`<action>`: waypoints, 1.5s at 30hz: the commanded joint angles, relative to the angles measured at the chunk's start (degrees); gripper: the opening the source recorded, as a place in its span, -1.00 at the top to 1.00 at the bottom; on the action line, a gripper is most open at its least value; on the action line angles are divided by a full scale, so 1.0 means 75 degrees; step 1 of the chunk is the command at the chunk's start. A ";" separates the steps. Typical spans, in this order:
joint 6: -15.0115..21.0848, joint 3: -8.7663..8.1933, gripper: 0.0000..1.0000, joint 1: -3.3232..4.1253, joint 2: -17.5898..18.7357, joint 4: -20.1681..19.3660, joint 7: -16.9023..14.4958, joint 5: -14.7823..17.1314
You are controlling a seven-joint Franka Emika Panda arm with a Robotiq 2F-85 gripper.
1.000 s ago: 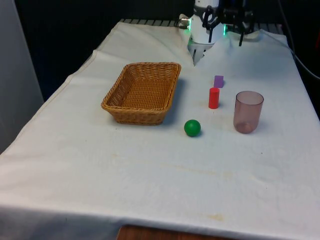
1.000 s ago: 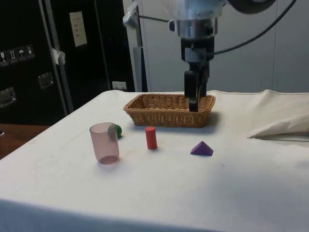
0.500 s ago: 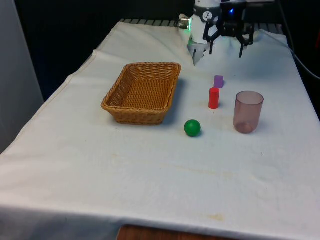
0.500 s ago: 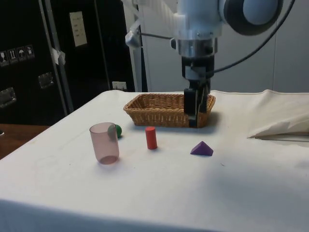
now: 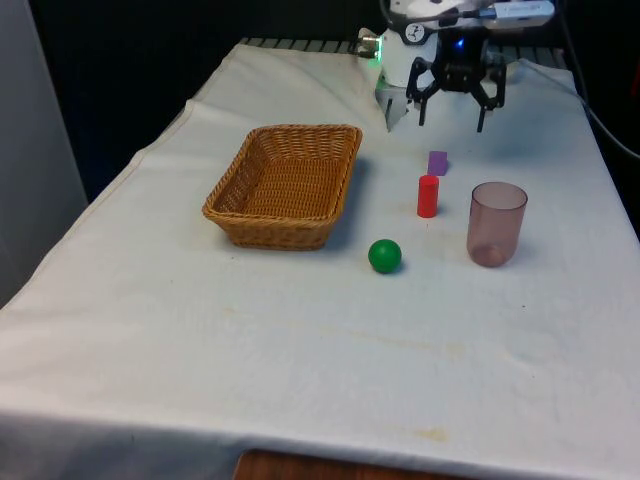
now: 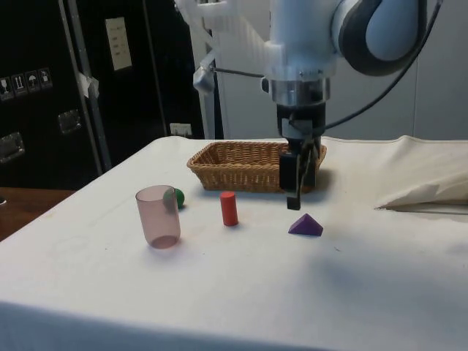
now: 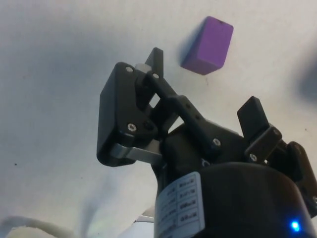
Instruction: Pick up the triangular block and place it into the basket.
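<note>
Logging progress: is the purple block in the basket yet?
Out. The purple block lies on the cloth, apart from the basket, beneath the open gripper.

Woven wicker basket (image 5: 285, 184), translucent glossy plastic cup (image 5: 495, 222), matt purple block (image 7: 208, 45), perhaps wood, white cloth (image 5: 300, 340)

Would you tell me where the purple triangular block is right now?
The purple triangular block lies on the cloth just behind the red cylinder, to the front view's right of the basket, beneath the gripper.

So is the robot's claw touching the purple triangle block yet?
Apart. In the side view the gripper hangs above the purple block, with white cloth showing between them.
</note>
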 commanded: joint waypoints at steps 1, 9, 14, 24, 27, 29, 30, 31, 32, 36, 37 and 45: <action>0.0183 0.0000 -1.00 0.0015 0.0046 -0.0061 0.0008 0.0061; 0.0504 -0.0008 -1.00 0.0000 0.0397 -0.0084 0.0038 0.0000; 0.0894 -0.0023 -1.00 -0.0023 0.0733 -0.0076 -0.0076 0.0160; 0.1146 -0.0076 -1.00 -0.0107 0.1092 -0.0038 -0.0244 0.0214; 0.1161 -0.0092 -1.00 -0.0107 0.1123 -0.0031 -0.0252 0.0214; 0.1192 -0.0130 -1.00 -0.0130 0.1230 0.0008 -0.0298 0.0206; 0.1199 -0.0138 -1.00 -0.0138 0.1261 0.0023 -0.0306 0.0199; 0.1215 -0.0153 -1.00 -0.0145 0.1283 0.0038 -0.0321 0.0191; 0.1222 -0.0176 -1.00 -0.0153 0.1314 0.0046 -0.0328 0.0183; 0.1238 -0.0237 -1.00 -0.0168 0.1398 0.0069 -0.0374 0.0160; 0.1238 -0.0252 -1.00 -0.0176 0.1413 0.0076 -0.0382 0.0153; 0.1261 -0.0321 -0.50 -0.0183 0.1505 0.0099 -0.0428 0.0130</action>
